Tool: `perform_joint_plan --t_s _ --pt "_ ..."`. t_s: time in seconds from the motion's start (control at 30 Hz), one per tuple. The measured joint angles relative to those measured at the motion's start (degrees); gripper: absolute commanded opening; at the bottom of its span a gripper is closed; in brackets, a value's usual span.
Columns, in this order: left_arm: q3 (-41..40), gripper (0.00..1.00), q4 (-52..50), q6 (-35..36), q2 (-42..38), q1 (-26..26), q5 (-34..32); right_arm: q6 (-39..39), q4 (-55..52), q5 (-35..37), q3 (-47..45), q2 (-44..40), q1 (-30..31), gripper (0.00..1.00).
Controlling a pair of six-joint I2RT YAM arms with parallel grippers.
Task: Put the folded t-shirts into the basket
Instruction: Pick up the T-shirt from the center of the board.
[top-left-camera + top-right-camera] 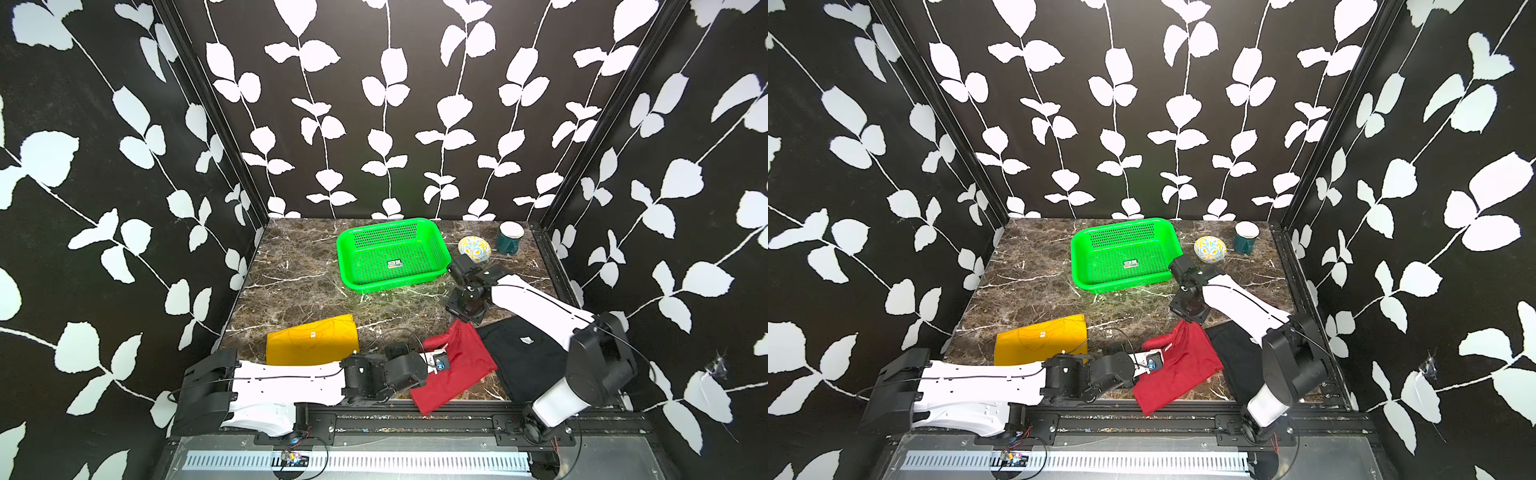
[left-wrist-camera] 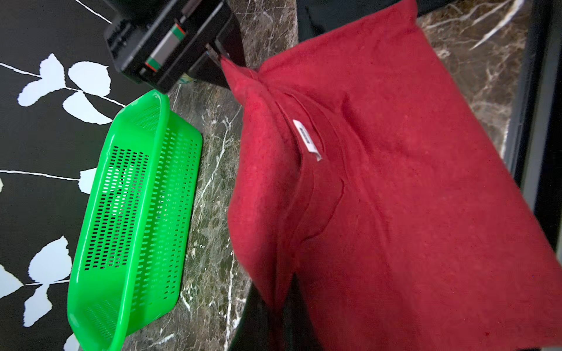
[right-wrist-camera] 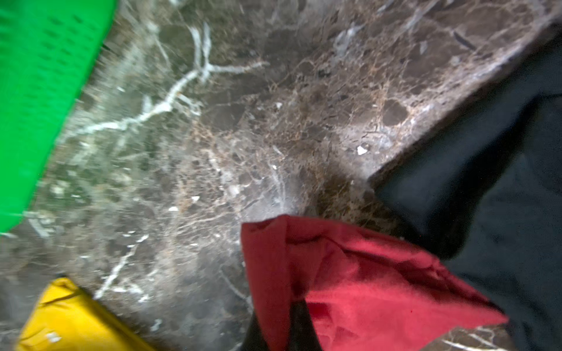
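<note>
Marble tabletop [image 1: 291, 266] carries everything. The dark red shirt [image 1: 461, 374] sits well short of the basket [image 1: 342, 262], on the robot's side. It is held at two points, probably so the fold survives lifting. The left gripper [image 1: 444, 360] is clamped on its edge, and the right gripper [image 1: 458, 321] is closed on the basket-facing corner. The yellow shirt [image 1: 311, 340] and black shirt [image 1: 528, 361] flank it, the yellow one nearer the basket. Cloth hides both sets of fingertips, and the right arm covers part of the black shirt.

Marble table [image 1: 291, 282] had the green basket [image 1: 374, 262] toward the back, a patterned bowl [image 1: 474, 248] and dark mug [image 1: 509, 239] beside it, and the yellow shirt [image 1: 311, 340] and black shirt [image 1: 523, 357] flat up front.
</note>
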Motion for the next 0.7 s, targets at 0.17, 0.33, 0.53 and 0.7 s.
perform_joint_plan --t_s 0.17,0.33,0.53,0.7 --pt "0.1 0.00 1.6 1.6 -2.9 3.6 0.2 4.9 1.7 1.3 0.1 -6.1 0.0 0.00" --pt "2.7 0.00 1.2 2.6 -5.9 9.6 0.3 7.9 4.0 3.5 2.3 -8.5 0.0 0.00" --pt "8.4 0.00 0.0 5.0 -6.9 14.9 0.2 11.3 8.7 5.6 7.1 -7.4 0.8 0.00" --pt "10.1 0.00 -0.5 5.9 -6.9 22.5 1.9 13.0 11.8 10.7 14.1 -3.8 3.6 0.00"
